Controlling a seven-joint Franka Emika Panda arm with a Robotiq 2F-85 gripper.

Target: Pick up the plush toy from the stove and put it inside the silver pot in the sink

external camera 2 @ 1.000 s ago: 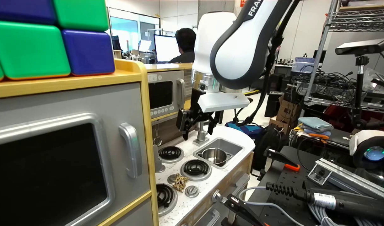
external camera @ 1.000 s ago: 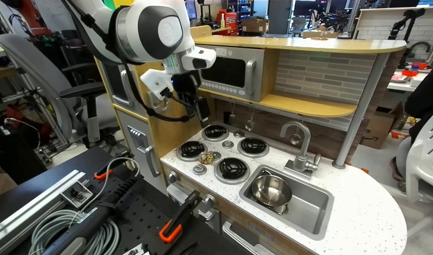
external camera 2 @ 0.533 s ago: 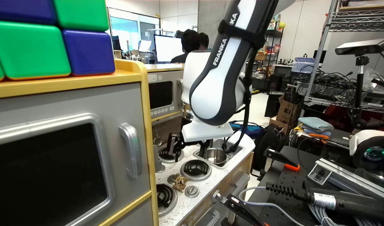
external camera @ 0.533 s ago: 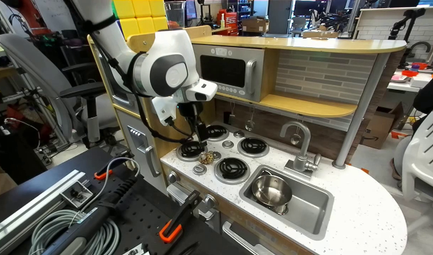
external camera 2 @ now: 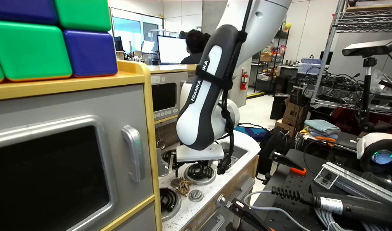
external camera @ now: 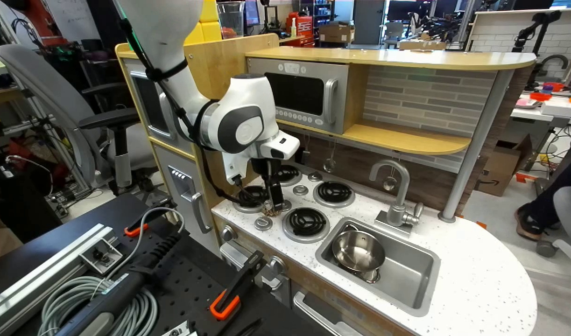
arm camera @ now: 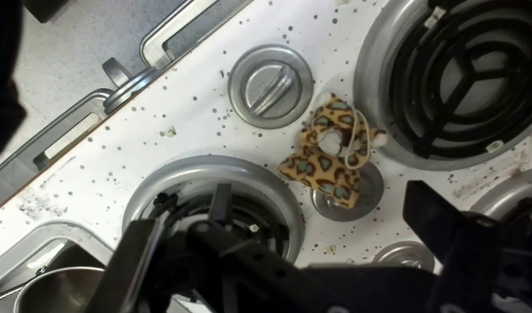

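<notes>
The plush toy (arm camera: 324, 167) is small and tan with leopard spots and a pale string loop. It lies on the white stove (arm camera: 196, 117), partly over a silver knob, between burners. It also shows in an exterior view (external camera 2: 184, 186). My gripper (arm camera: 320, 195) is wide open and empty, with one finger on each side of the toy's lower end in the wrist view. In an exterior view the gripper (external camera: 273, 208) is low over the stove and partly covers the toy. The silver pot (external camera: 358, 252) stands empty in the left part of the grey sink (external camera: 409, 273).
Black burners (external camera: 306, 221) and several knobs (arm camera: 270, 87) surround the toy. A curved tap (external camera: 397, 186) stands behind the sink. The microwave (external camera: 299, 91) overhangs the stove's back. A tall wooden cabinet (external camera: 215, 84) stands close beside the arm.
My arm has come down from beside the microwave to low over the stove near the toy. The gripper stays open. The toy and the pot have not moved.
</notes>
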